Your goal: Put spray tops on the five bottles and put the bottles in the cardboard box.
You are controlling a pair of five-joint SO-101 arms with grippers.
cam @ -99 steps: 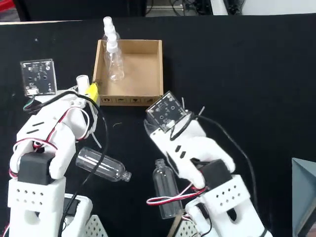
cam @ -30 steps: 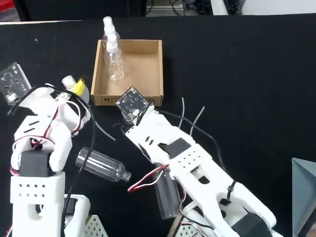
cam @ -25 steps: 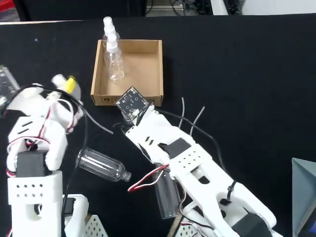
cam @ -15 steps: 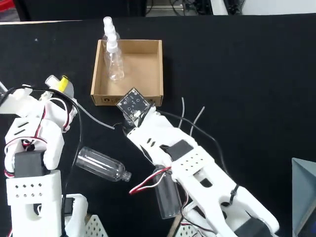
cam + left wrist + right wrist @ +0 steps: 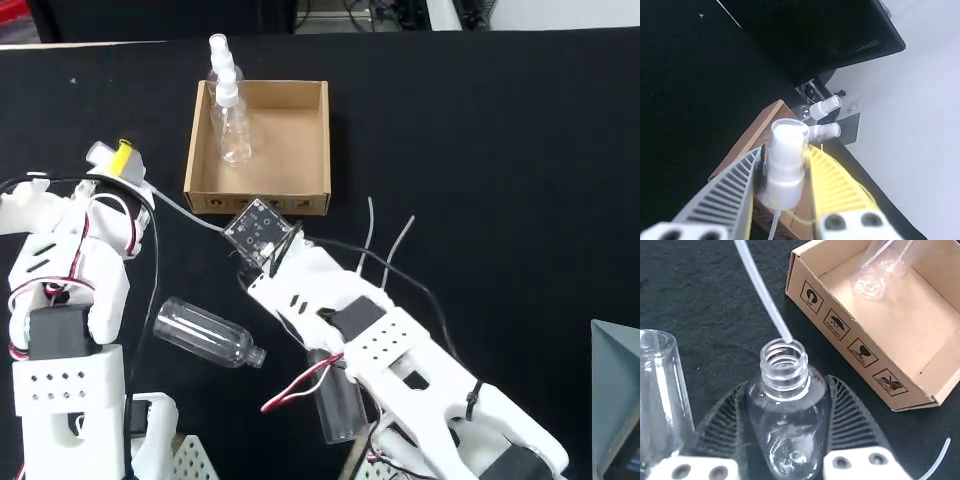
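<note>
My left gripper (image 5: 784, 155) is shut on a white spray top (image 5: 785, 167), held between its grey and yellow fingers; it sits left of the cardboard box (image 5: 262, 140) in the high view, left gripper (image 5: 113, 160). The top's thin tube (image 5: 190, 215) slants down to my right gripper (image 5: 787, 385), which is shut on a clear open-necked bottle (image 5: 785, 425). The tube's tip (image 5: 788, 339) rests at the rim of the bottle's neck (image 5: 784, 361). Two capped bottles (image 5: 230, 115) stand in the box's far left corner.
An uncapped bottle (image 5: 210, 335) lies on the black table between the arms. Another bottle (image 5: 335, 405) is partly hidden under the right arm. Two loose thin tubes (image 5: 385, 240) lie right of the box's near corner. A grey object (image 5: 615, 400) sits at the right edge.
The left arm has swung left and away with the spray top, its tube trailing right. The right arm stretched toward the box's front wall, bringing the bottle's neck under the tube tip.
</note>
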